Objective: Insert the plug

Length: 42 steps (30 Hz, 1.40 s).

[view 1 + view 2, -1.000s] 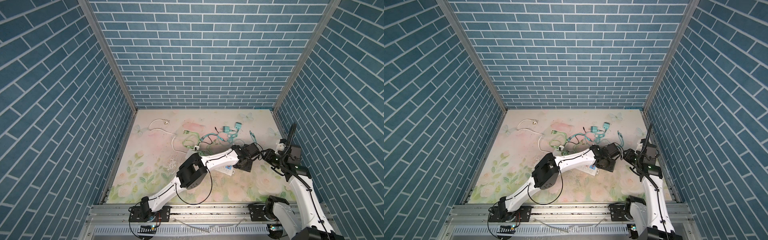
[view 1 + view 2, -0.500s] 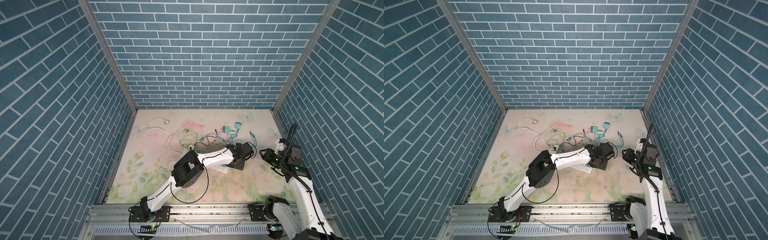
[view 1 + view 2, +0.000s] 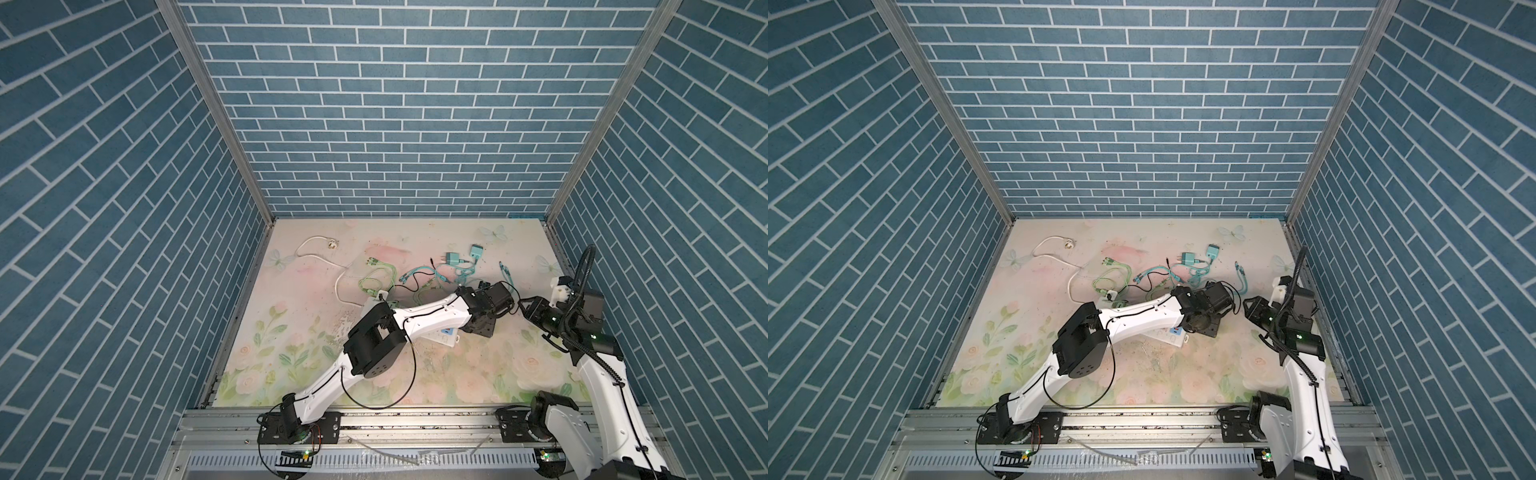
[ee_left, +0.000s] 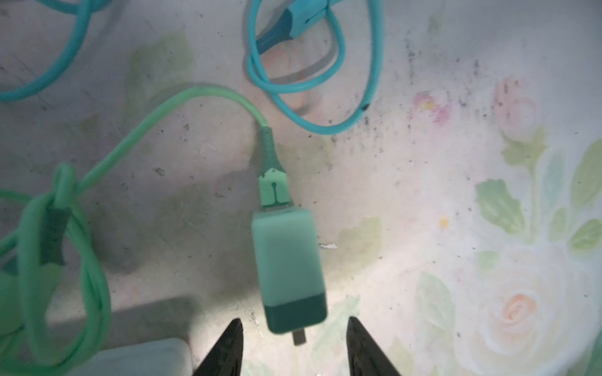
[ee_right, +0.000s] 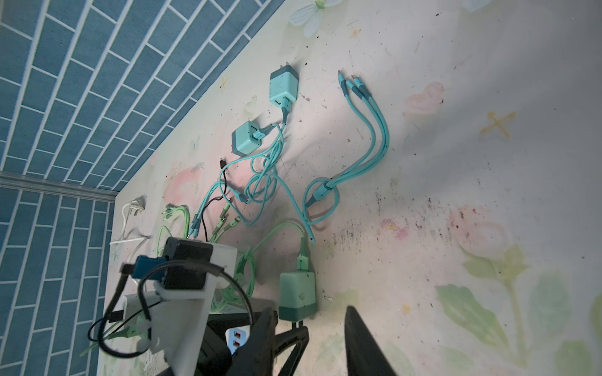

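The plug (image 4: 288,270) is a green charger block on a green cable, lying flat on the floral table. Its prongs point toward my left gripper (image 4: 293,328), which is open, with the prongs just between its black fingertips (image 4: 233,335) and not clamped. In the right wrist view the same plug (image 5: 297,294) lies just ahead of my right gripper (image 5: 309,317), also open and empty. A white power strip (image 5: 236,338) with blue USB ports shows behind the left finger. In both top views the left gripper (image 3: 482,322) hides the plug beside the power strip (image 3: 446,336), and the right gripper (image 3: 527,309) faces it.
Teal chargers (image 3: 453,258) (image 3: 476,252) and tangled teal cables (image 5: 260,182) lie farther back. A three-headed teal cable (image 5: 365,130) curls near the plug. Green cables (image 3: 374,282) and a white cord (image 3: 331,244) lie to the left. The right wall is close behind the right arm.
My left wrist shifted a little left and then back to the right, and its jaws narrowed slightly. The right gripper barely moved.
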### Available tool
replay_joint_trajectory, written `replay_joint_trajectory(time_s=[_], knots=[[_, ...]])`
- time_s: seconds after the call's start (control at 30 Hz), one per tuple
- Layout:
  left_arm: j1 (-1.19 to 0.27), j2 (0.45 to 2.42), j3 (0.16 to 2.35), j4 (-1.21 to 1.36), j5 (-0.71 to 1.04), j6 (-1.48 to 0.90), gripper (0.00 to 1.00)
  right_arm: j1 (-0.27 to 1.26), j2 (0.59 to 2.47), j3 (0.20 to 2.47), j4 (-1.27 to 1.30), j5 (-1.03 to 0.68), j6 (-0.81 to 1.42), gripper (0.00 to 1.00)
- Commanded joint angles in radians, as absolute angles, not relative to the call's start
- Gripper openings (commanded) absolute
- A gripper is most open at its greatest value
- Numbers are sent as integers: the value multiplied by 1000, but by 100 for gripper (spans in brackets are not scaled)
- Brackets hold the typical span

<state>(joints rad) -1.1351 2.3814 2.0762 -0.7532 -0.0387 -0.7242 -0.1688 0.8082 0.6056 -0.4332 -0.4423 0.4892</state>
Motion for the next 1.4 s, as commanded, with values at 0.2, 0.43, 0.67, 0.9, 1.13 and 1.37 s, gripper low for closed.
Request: replay_joint_trajectory(time_s=[0.2, 0.43, 0.67, 0.9, 1.13, 1.37], knots=[[-1145, 2433, 2175, -852, -60, -704, 53, -173, 791, 588, -422, -465, 462, 36], [-1130, 2455, 2200, -880, -101, -693, 51, -173, 790, 587, -418, -468, 462, 36], [-1124, 2463, 2181, -863, -92, -693, 51, -172, 790, 586, -413, -475, 462, 36], [-1118, 2503, 2217, -881, -93, -685, 47, -173, 787, 584, -410, -480, 462, 36], [-1111, 2512, 2221, -874, -97, -681, 45, -173, 784, 581, -406, -486, 462, 36], [-1107, 2526, 2234, -879, -88, -679, 45, -172, 782, 581, -407, -488, 462, 36]])
